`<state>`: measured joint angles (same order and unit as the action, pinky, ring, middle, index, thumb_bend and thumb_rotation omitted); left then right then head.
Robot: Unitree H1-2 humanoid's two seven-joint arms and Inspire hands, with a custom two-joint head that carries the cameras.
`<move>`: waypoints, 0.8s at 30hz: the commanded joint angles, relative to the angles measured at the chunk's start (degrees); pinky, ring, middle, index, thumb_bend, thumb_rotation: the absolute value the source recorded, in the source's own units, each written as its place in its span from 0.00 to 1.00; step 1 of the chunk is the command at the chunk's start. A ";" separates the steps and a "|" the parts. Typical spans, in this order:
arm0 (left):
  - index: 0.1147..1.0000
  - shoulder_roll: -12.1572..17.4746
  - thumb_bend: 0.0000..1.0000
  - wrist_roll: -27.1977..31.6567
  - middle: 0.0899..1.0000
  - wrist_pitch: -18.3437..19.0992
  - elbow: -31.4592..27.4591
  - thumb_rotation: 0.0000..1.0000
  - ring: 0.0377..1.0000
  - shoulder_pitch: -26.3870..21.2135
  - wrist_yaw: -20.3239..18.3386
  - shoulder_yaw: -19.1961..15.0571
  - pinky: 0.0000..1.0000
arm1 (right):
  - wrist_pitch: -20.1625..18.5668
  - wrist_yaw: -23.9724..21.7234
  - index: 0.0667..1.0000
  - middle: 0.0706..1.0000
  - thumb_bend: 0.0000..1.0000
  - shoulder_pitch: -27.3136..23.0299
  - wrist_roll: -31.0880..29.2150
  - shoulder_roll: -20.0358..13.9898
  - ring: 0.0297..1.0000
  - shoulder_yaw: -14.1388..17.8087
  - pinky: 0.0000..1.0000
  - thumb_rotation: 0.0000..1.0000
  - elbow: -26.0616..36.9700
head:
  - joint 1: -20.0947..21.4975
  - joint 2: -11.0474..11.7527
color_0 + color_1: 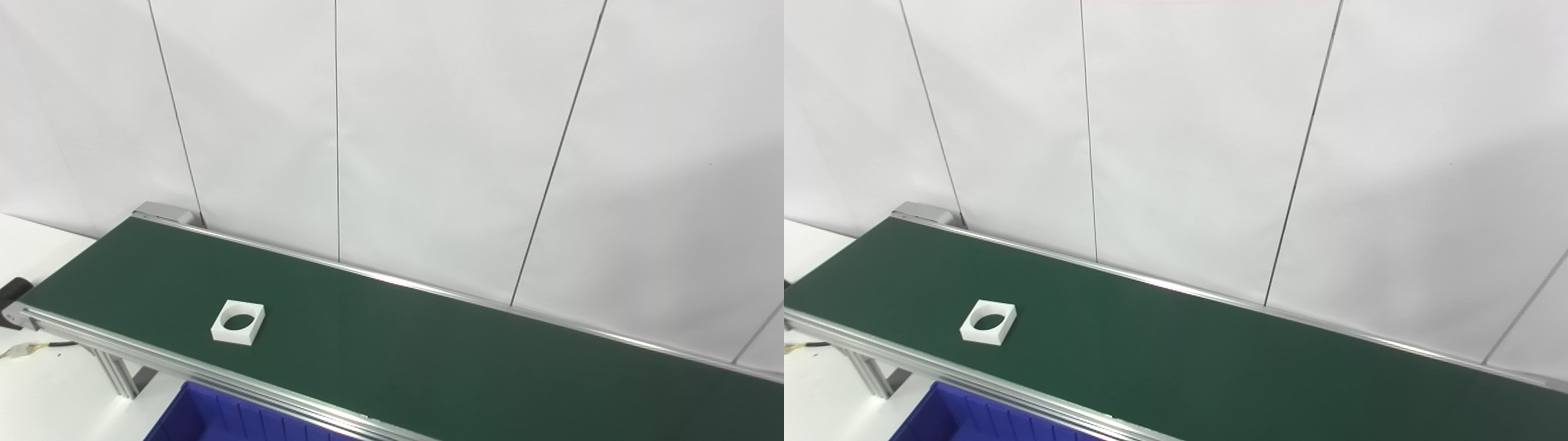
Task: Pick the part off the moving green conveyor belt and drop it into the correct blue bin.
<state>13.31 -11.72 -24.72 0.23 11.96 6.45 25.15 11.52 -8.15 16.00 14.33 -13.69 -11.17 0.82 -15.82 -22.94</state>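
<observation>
Neither hand was in frame in either eye view, so no read on whether the fingers were spread, closed or holding anything; places relative to a hand couldn't be given, so belt references instead. One white square part with a round through-hole lay flat on the green conveyor belt, toward its left end, closer to the near rail than the far one, nothing touching it. One blue bin showed at the bottom edge, just below the near rail and a bit right of the part; only a corner was visible, so I couldn't tell which bin was the correct one or whether there were more. Judgement: part looked like rigid plastic, light, stiff, smooth-sided, not fragile. Best hold was probably across two opposite outer walls, or thumb in the hole and fingers on an outer face. Low profile meant fingertips would scrape the belt. Count: one part, one belt, one bin visible, zero hands.
</observation>
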 commanded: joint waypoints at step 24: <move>0.84 1.03 0.93 -1.24 0.86 5.40 -17.82 0.25 0.85 -7.41 -10.99 -15.48 0.79 | 4.98 0.53 0.88 0.85 0.94 -2.59 -1.64 -0.31 0.83 0.88 0.77 0.08 -0.59 | 0.10 -4.09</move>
<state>13.75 -13.97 -19.26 -15.47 6.20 -4.10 10.45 13.29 -8.13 14.05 13.34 -13.84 -10.80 -0.47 -16.00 -26.72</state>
